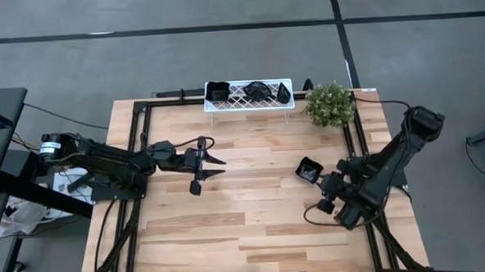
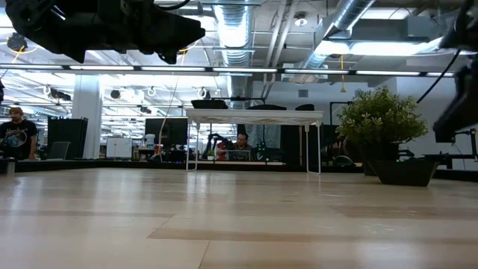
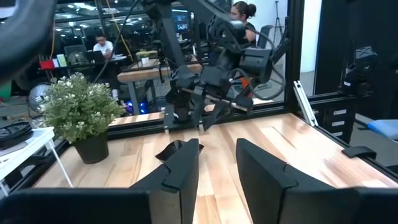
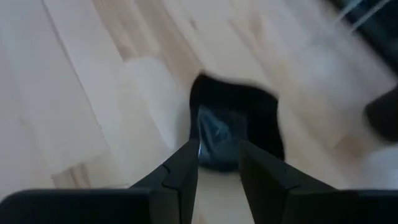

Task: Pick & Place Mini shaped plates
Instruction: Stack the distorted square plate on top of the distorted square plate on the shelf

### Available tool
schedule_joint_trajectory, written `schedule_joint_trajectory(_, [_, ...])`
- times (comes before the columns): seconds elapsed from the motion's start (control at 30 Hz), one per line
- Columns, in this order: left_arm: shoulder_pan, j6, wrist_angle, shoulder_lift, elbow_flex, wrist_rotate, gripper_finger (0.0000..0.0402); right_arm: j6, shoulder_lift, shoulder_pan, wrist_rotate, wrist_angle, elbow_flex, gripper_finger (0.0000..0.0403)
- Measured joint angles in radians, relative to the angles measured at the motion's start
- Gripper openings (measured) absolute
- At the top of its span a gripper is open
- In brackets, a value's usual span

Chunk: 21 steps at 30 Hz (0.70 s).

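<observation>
Now black square plate (image 4: 233,127) on the table just ahead of right fingers (image 4: 180,168); left fingers (image 3: 186,165) apart, empty.

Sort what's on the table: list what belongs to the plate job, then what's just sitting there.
Job: three glossy black mini plates on the rack; square black plate at the right pincer.
Not: white lattice wire rack; green potted plant.

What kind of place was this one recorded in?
Likely an open-plan robotics lab or workshop: exposed ceiling ducts, desks with monitors and seated people behind the table, on a concrete floor.
</observation>
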<state>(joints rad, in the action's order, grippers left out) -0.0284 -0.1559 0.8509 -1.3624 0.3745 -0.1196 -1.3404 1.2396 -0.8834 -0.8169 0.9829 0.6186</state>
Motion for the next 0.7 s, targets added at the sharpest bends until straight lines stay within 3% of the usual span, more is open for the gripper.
schedule_joint_trajectory(0.17, [0.002, -0.002, 0.0, 0.0, 0.0, 0.0, 0.011, -0.149, -0.058, 0.007, 0.016, -0.016, -0.11, 0.0108])
schedule_joint_trajectory(0.43, [0.002, -0.004, 0.0, 0.0, 0.0, 0.0, 0.011, -0.378, -0.133, 0.128, -0.114, 0.125, -0.151, 0.0108])
schedule_joint_trajectory(0.6, [0.002, -0.004, -0.001, -0.001, 0.0, 0.0, 0.011, -0.345, -0.122, 0.263, -0.003, 0.126, -0.151, 0.0108])
schedule_joint_trajectory(0.7, [0.002, -0.004, -0.001, -0.001, -0.001, 0.0, 0.011, -0.28, -0.096, 0.327, 0.008, 0.089, -0.151, 0.0108])
